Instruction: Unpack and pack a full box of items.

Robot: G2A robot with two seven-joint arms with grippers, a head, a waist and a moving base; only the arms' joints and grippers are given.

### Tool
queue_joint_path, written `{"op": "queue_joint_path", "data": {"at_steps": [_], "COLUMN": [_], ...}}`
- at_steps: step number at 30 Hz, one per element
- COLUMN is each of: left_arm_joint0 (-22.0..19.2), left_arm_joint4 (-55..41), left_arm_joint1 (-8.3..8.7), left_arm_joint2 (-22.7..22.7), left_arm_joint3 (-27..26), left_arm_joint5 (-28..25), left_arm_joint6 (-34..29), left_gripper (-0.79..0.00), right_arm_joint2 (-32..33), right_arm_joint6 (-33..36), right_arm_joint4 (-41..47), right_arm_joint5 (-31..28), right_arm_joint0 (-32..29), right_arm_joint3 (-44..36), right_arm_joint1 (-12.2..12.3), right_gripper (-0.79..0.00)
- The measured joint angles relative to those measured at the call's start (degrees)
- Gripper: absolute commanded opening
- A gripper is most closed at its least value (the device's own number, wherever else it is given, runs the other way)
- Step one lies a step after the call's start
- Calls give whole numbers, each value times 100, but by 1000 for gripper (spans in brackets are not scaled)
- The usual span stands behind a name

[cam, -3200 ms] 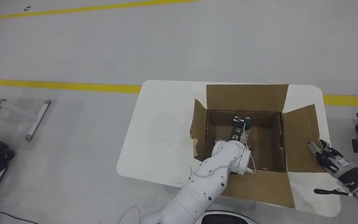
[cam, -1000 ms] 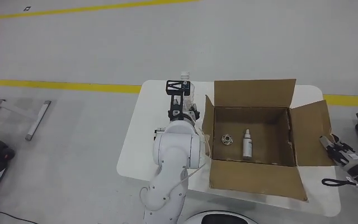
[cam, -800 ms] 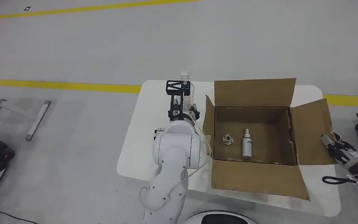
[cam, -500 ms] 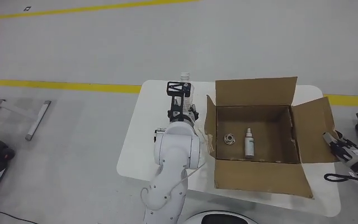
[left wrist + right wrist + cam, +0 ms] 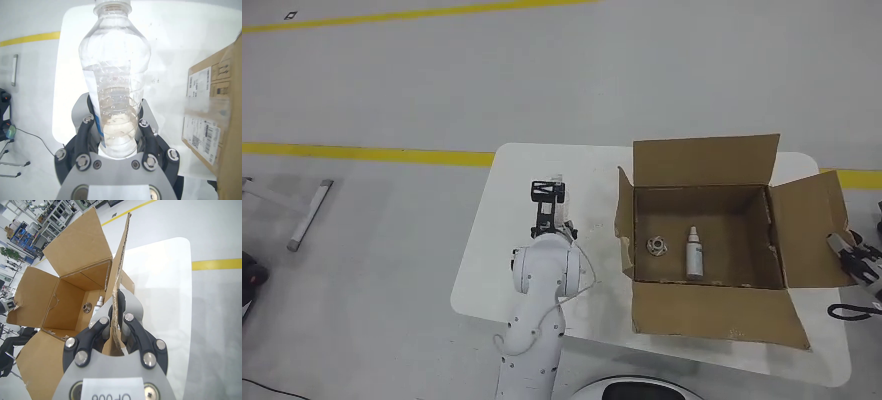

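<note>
Holding a clear bottle [image 5: 113,66] by its lower body, the left end effector [image 5: 115,111] is clenched, over the surface [image 5: 166,47] beside the box [image 5: 217,94]. Bottle likely light, thin-walled, slippery, crushable: grip the ribbed waist gently. One side flap [image 5: 122,247] is clamped in the right end effector [image 5: 115,311].

box [image 5: 232,132] side: white shipping labels [image 5: 199,83], barcodes, print too small to read | bottle [image 5: 113,47]: wrap label [image 5: 90,83], no legible text | right-wrist sticker [image 5: 111,392]: upside-down characters, cut off
</note>
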Motion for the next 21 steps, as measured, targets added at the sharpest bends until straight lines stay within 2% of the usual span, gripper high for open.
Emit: {"op": "queue_joint_path", "data": {"at_steps": [5,10,21], "left_arm_joint0": [242,369,771], "left_arm_joint4": [53,12,201], "left_arm_joint1": [69,112,210], "left_arm_joint2": [-206,-317,-505], "left_arm_joint3": [413,600,187], "left_arm_joint5": [-258,-476,-823], "left_arm_joint6": [296,290,-138], "left_gripper": [-785,-785,-785], "right_arm_joint2": [-2,-13,-55], "right_arm_joint6": [14,12,-16], "right_arm_joint4": [26,53,39], "right_arm_joint5": [-9,-4,-33], "right_arm_joint0": [35,71,89], "right_arm_joint3": [41,116,228], "right_arm_joint1": [10,18,31], "right_gripper": [-785,-785,-785]}}
